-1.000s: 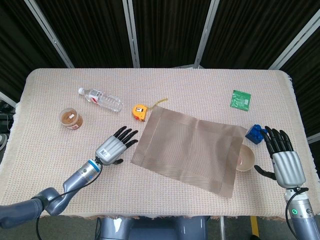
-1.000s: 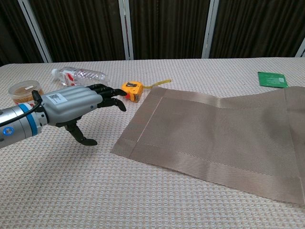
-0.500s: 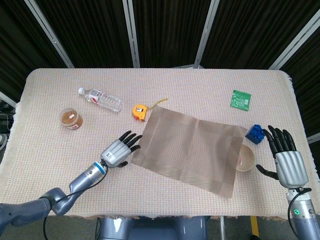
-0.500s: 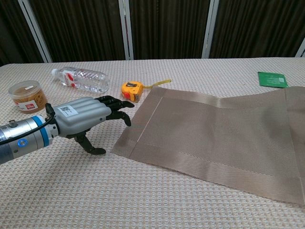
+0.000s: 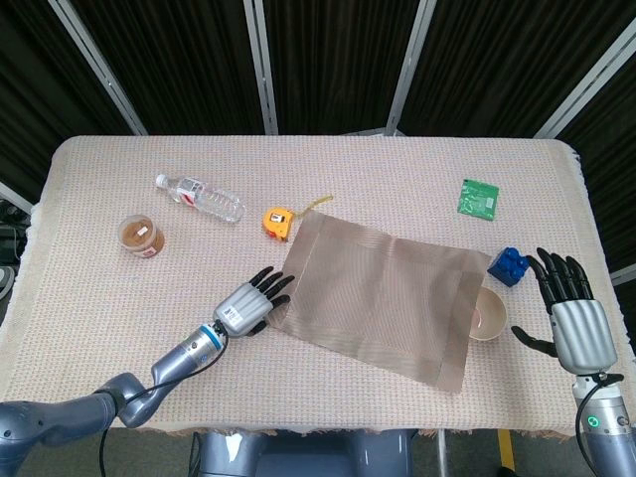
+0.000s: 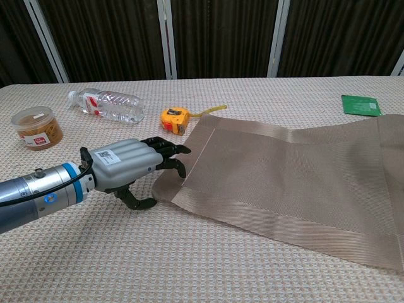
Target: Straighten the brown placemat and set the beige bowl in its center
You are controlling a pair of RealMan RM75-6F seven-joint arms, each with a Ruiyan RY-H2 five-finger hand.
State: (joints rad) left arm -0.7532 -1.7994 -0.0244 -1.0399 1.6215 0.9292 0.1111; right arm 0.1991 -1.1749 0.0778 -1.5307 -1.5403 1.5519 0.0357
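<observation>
Left robot hand (image 5: 248, 307) lies low at the placemat's (image 5: 383, 298) near-left corner in the head view, fingers spread and reaching its edge, holding nothing. Right robot hand (image 5: 571, 313) stands open just right of the bowl (image 5: 488, 315), which sits half under the skewed mat's right edge, beside a blue block (image 5: 508, 265).

From the chest, the left robot hand (image 6: 129, 167) has fingertips (image 6: 178, 159) touching the placemat (image 6: 297, 173) corner on the tabletop (image 6: 189, 265); the right is out of frame.

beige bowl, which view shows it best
The head view. There the beige bowl sits at the brown placemat's right edge, partly tucked under it, near the right hand. The chest view does not show the bowl at all.
</observation>
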